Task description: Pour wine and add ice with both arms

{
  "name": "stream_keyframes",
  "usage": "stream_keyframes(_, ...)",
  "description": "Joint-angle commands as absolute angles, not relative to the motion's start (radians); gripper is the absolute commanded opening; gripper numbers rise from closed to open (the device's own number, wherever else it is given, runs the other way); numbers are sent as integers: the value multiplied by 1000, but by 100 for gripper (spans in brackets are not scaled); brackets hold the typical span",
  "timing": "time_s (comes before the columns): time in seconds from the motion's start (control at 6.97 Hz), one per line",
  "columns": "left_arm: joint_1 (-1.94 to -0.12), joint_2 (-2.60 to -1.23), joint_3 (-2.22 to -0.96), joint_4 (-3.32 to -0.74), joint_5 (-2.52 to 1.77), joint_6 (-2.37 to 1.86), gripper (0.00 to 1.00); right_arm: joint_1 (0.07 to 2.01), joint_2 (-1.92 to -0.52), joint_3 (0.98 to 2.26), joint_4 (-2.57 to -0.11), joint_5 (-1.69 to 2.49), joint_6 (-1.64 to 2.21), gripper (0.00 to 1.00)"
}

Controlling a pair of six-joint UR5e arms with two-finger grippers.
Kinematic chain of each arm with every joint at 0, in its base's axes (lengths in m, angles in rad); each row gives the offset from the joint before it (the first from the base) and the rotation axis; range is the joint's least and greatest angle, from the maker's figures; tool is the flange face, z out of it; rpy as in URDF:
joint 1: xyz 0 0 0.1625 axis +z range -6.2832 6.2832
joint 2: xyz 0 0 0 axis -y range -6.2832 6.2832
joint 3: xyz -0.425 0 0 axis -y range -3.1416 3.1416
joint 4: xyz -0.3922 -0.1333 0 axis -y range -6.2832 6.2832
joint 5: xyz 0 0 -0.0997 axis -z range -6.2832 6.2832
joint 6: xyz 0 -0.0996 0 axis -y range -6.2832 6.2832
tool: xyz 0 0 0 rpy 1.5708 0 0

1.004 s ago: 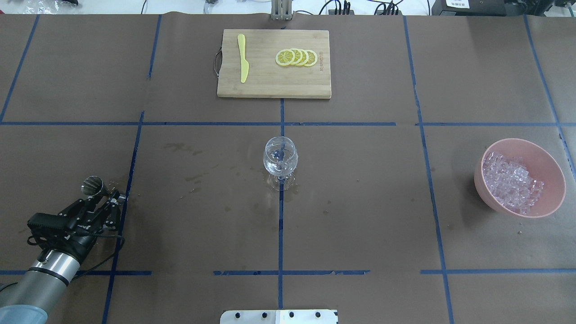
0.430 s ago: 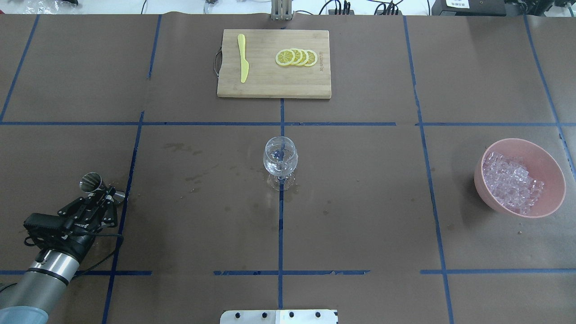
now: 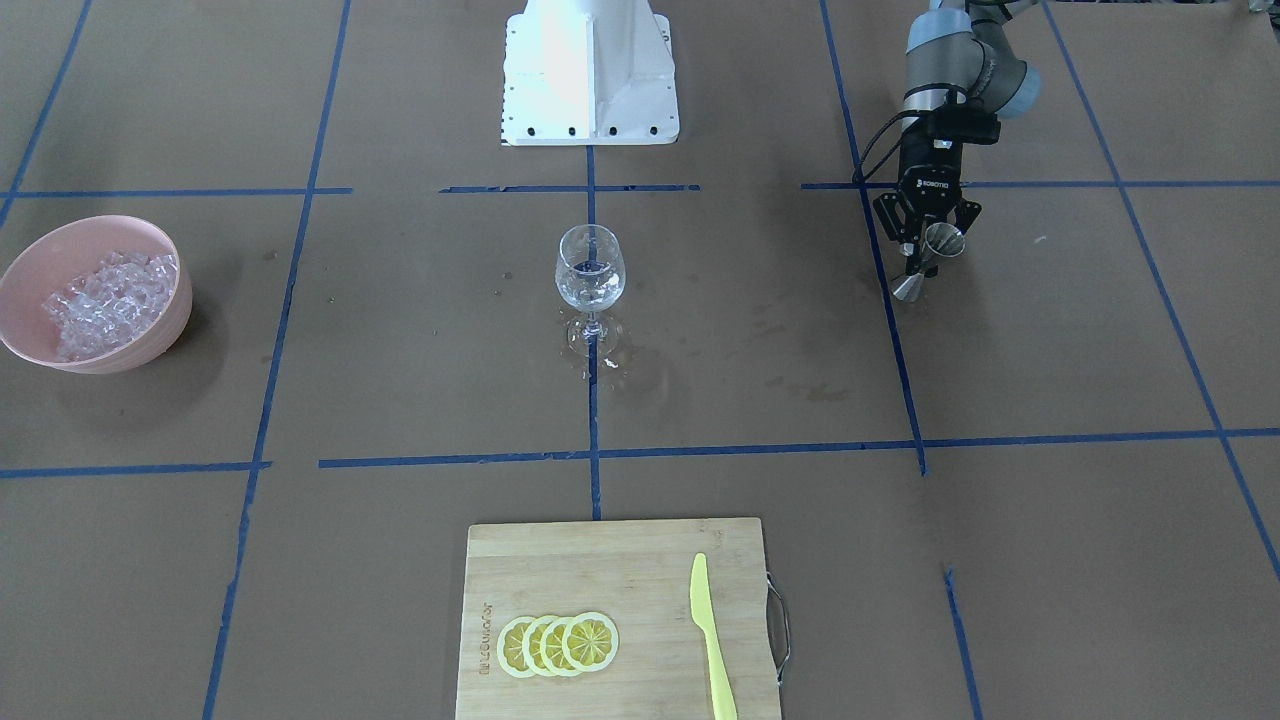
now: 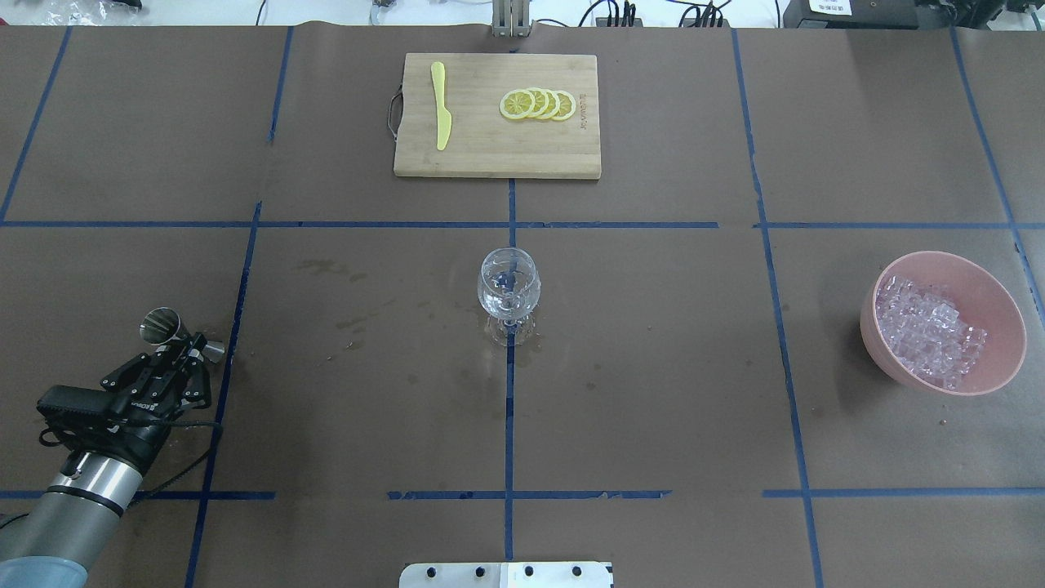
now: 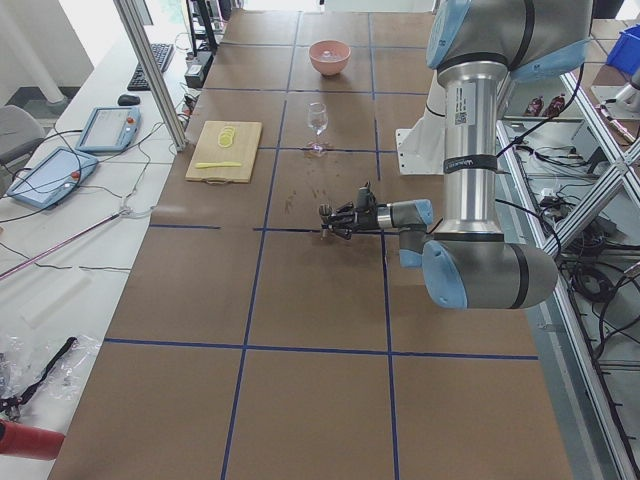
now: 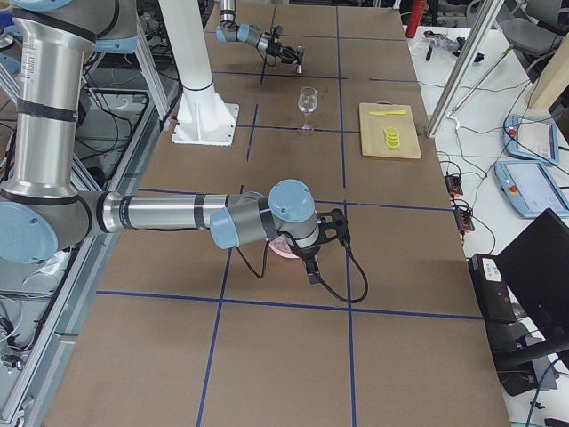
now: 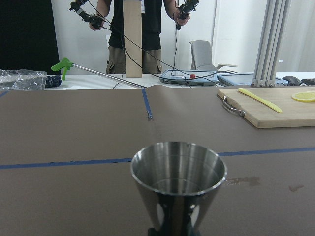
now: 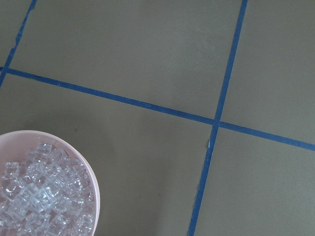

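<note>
From the clear stemmed wine glass (image 4: 508, 286), my left gripper (image 4: 181, 353) sits at eight o'clock, clamped on a small steel double-cone jigger (image 4: 161, 325). The heap of clear ice cubes (image 4: 927, 331) fills a round pink bowl (image 4: 1002, 304) at three o'clock. My right gripper (image 6: 331, 228) hangs near that bowl; I cannot tell how its jaws stand.

My overhead view looks forward and down over the counter (image 4: 653, 367); the front-facing one looks back steeply from across it. Both share the wine glass (image 4: 508, 286) (mirrored left to right). My side views look along the counter; wrist cameras sit close.
</note>
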State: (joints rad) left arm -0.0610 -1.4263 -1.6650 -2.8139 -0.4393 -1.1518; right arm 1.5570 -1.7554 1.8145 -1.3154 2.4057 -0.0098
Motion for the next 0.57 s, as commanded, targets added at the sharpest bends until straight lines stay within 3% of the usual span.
stream_keyframes(0.0,-60,-1433,-1684,-2892,-445,-1038,0,1557,-1753,1809,-1316,2405,-11,100)
stream_keyframes(0.43,-92,-1538,-1689,-3062,-480,-654,0,1557,-1753,1806,-1315,2405,-11,100)
